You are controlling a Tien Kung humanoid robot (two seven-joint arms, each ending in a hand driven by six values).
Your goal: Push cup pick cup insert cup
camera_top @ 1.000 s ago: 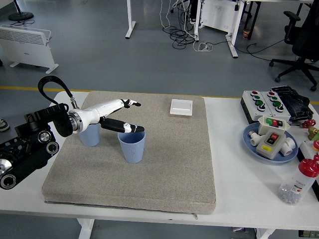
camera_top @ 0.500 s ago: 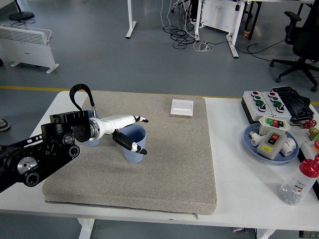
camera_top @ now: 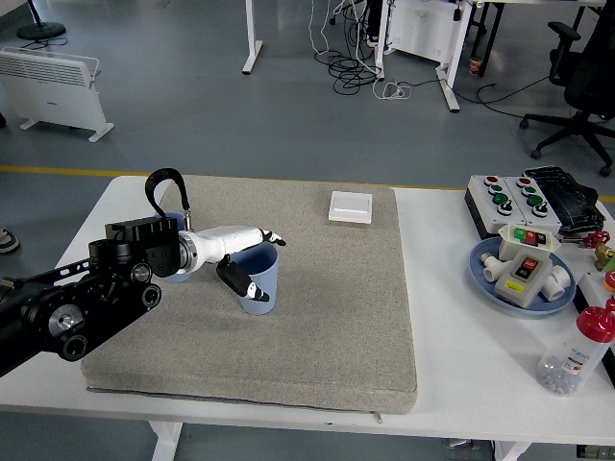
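A blue ribbed cup [camera_top: 261, 284] stands upright on the beige mat [camera_top: 317, 327], left of its middle. My left hand [camera_top: 252, 261] reaches in from the left and is closed around it, fingers [camera_top: 264, 236] along the far rim and thumb [camera_top: 240, 284] across the near side. A second blue cup [camera_top: 171, 227] stands behind my left forearm, mostly hidden, only parts of its top and bottom showing. The right arm is out of view.
A white square box [camera_top: 350, 206] lies at the mat's far edge. On the table's right stand a button box [camera_top: 524, 197], a blue plate [camera_top: 480, 272] with switch parts and a red-capped bottle [camera_top: 577, 351]. The mat's right half is otherwise bare.
My left arm moved lower. The hand went from resting over the cup's rim to closing around the cup, with the thumb on its near side. The cup shifted slightly.
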